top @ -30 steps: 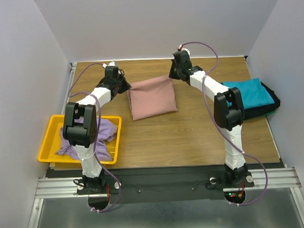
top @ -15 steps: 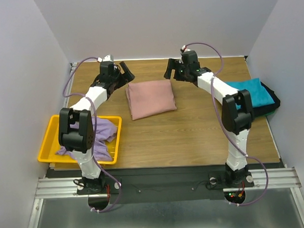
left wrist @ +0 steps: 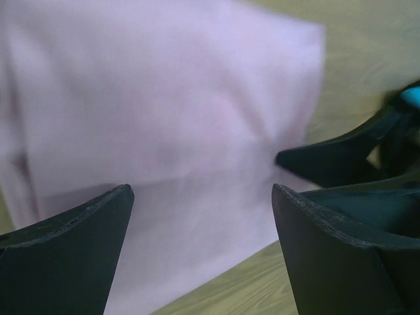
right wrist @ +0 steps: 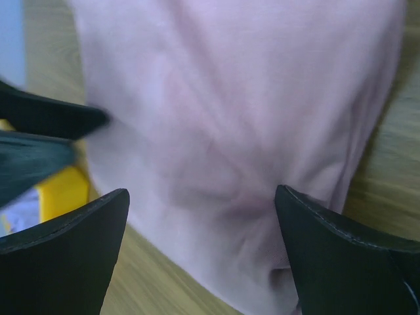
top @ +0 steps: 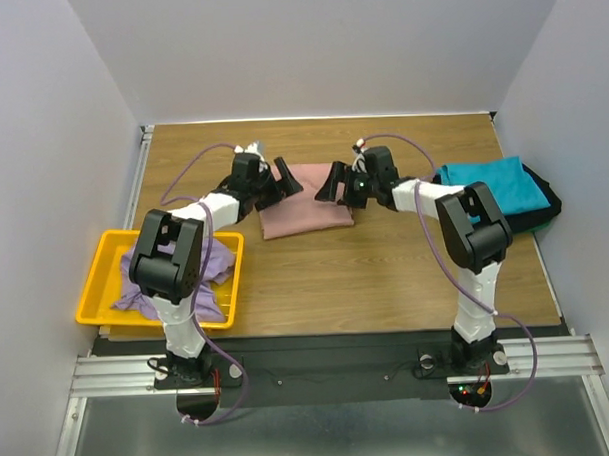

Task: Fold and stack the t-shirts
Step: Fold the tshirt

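Both grippers are lower in the frame and closer together than before. The left gripper (top: 286, 179) and the right gripper (top: 332, 183), jaws spread, now hang over the upper corners of the pink t-shirt (top: 304, 213).

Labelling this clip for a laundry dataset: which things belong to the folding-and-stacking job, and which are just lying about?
Job: pink t-shirt, folded; teal t-shirt; black t-shirt beneath it; lavender t-shirt heaped in the yellow bin.
Lying about: yellow bin; wooden table.

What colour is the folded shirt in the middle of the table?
The t-shirt is dusty pink. The top external view shows it best.
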